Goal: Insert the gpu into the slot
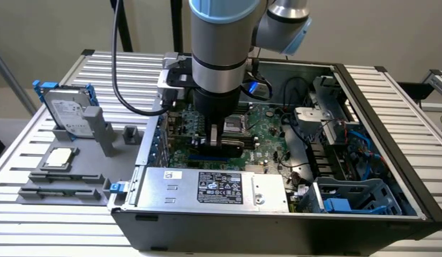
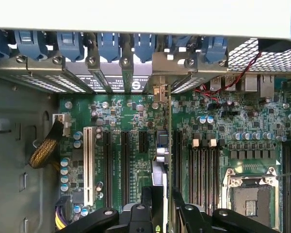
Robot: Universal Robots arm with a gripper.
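My gripper (image 1: 217, 140) reaches down into the open computer case, over the green motherboard (image 1: 267, 155). It is shut on the gpu (image 1: 233, 144), a dark block held upright between the fingers. The blue slot (image 1: 206, 159) shows as a short strip just under the card's lower edge. Whether the card touches it I cannot tell. In the wrist view the gpu (image 2: 160, 150) appears edge-on down the middle, its metal bracket reaching toward the case's rear wall. The black fingers (image 2: 146, 196) flank the card, with the gripper (image 2: 161, 194) around it. The card hides the slot in the wrist view.
A silver power supply (image 1: 214, 187) lies close to the slot at the case's near wall. The CPU socket (image 2: 252, 201), black memory slots (image 2: 203, 165) and a white expansion slot (image 2: 88, 165) surround the card. Outside the case, a grey fixture holds a hard drive (image 1: 67, 115).
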